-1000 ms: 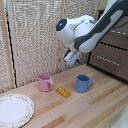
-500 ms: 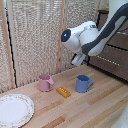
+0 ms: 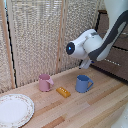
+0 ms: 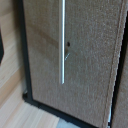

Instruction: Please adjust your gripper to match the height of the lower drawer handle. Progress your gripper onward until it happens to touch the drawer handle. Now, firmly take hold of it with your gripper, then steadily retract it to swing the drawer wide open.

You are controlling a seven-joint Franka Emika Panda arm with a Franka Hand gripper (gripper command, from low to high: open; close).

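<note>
The bulky white robot arm hangs above the light wooden surface, at the exterior view's right, before the dark brown drawer fronts; its fingers are apart. The wrist view shows a brown drawer front with a thin silver metal bar handle, untouched. On the surface stand a pink mug, a blue mug, a small orange block between them, and a white plate.

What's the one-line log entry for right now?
phase: approach | gripper: open, above table | drawer handle: untouched | drawer: appears closed | blue mug: below arm
</note>
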